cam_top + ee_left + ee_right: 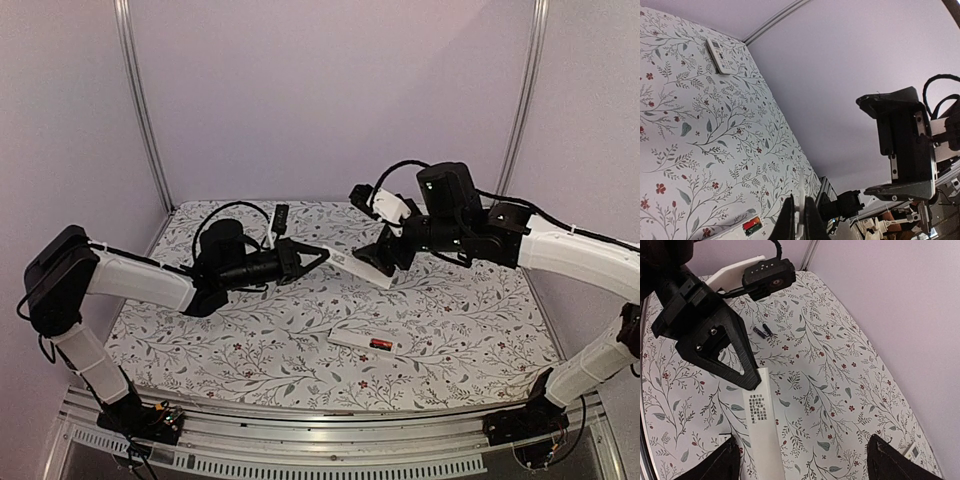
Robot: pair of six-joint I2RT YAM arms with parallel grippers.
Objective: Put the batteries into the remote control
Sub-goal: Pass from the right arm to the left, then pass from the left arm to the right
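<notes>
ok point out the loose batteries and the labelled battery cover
loose batteries [760, 331]: right wrist view, on one dark cylinder
labelled battery cover: right wrist view, on its printed label

I count two remotes and a battery cover, all white: the cover [762, 430] up in the air, one remote lying flat toward the near edge [350, 338], and one far back with its buttons showing [720, 55]. Batteries come to three that I can make out, a loose dark pair [759, 332] lying side by side plus a single red-and-black battery [381, 344] seated in the near remote. On the rig I have two arms, each ending in one gripper, so a left gripper [320, 257] and a right gripper [378, 260], over one floral tablecloth [460, 320].
</notes>
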